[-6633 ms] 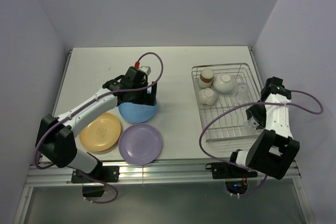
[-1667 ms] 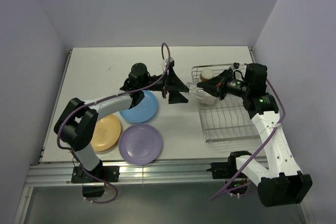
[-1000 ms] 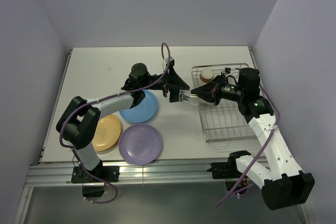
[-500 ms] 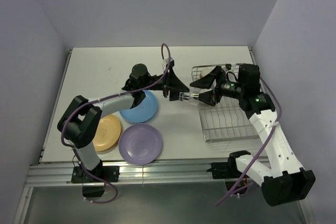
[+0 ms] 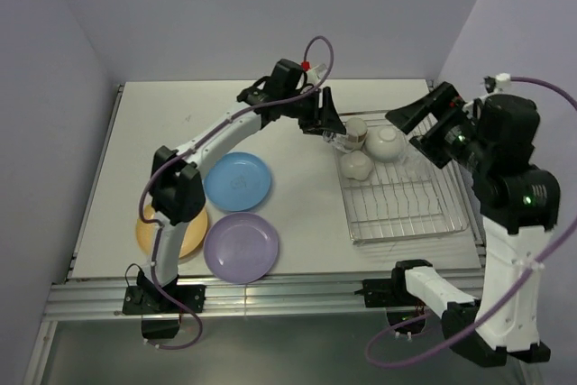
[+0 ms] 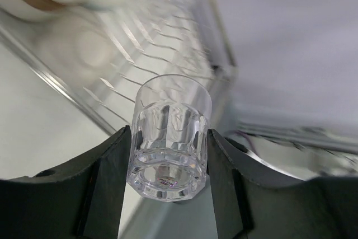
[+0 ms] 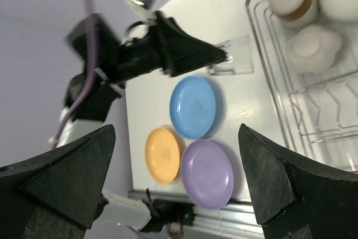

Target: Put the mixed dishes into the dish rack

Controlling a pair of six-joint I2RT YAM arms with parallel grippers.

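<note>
1. Starting nearest our bases, we see the purple plate (image 5: 242, 247) flat on the table (image 5: 153, 123), left of the dish rack (image 5: 406, 235) and well apart from it.
2. The orange-yellow plate (image 5: 144, 233) lies farther left of the rack, partly hidden by the left arm. The blue plate (image 5: 237, 181) sits just beyond the purple one.
3. Inside the rack's far end, a small floral bowl (image 5: 355, 165), a white bowl (image 5: 386, 143) and a brown cup (image 5: 354, 132) sit close together.
4. Our left hand (image 5: 330, 130) pinches a clear glass (image 6: 169, 130) between both fingers, held sideways at the rack's far-left corner, just beside the cup.
5. Our right hand (image 5: 403, 130) hangs above the rack's far right side, fingers spread wide, holding nothing.
</note>
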